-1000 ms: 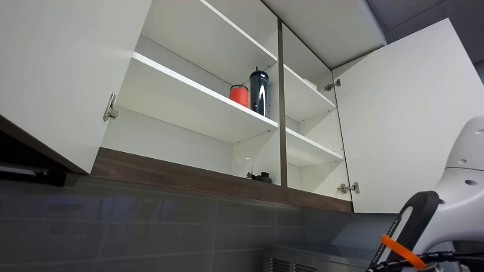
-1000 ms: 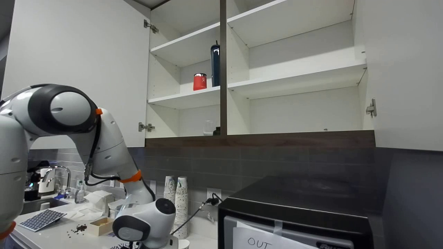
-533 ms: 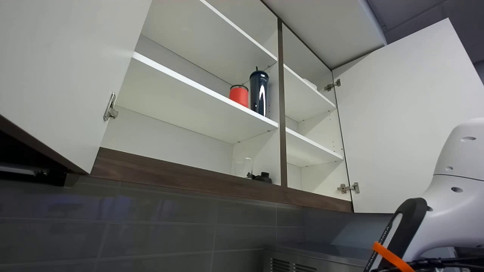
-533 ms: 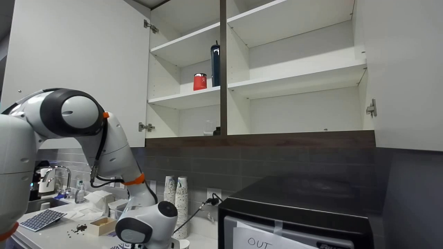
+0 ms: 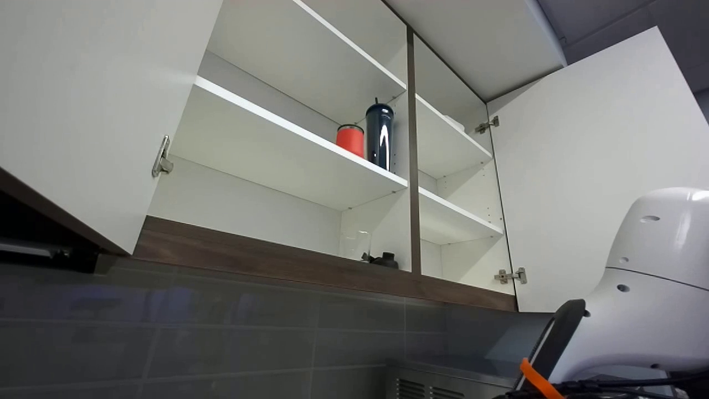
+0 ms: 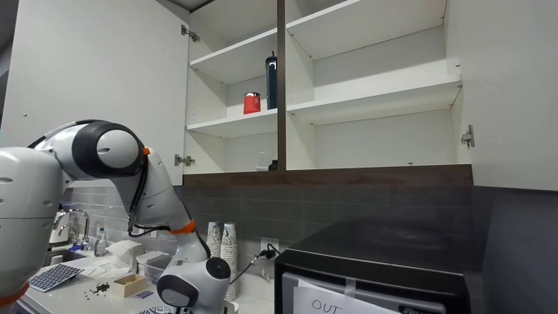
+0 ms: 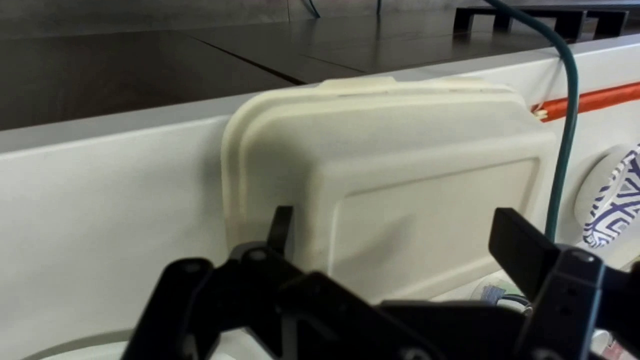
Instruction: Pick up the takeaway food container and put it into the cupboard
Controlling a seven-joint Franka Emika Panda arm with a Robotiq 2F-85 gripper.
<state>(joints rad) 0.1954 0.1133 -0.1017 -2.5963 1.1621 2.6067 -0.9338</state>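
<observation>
The takeaway food container (image 7: 425,150) is a flat cream clamshell box with rounded corners in the wrist view. It rests against a white surface, and its lower edge is partly hidden by my gripper. My gripper (image 7: 395,215) is open and empty, with one finger over the box's left part and the other near its right end. Whether the fingers touch it, I cannot tell. The container is out of view in both exterior views. The white cupboard stands open in both exterior views (image 5: 299,136) (image 6: 375,96), above the counter.
A red cup (image 6: 252,103) and a dark bottle (image 6: 271,83) stand on a middle shelf. A black oven (image 6: 370,270) and stacked paper cups (image 6: 229,261) are below the cupboard. A green cable (image 7: 565,125) crosses beside the container. A patterned bowl (image 7: 615,200) is at right.
The arm has moved sideways and slightly down: to the right in one exterior picture and to the left in another. The cupboard and the things in it have not moved.
</observation>
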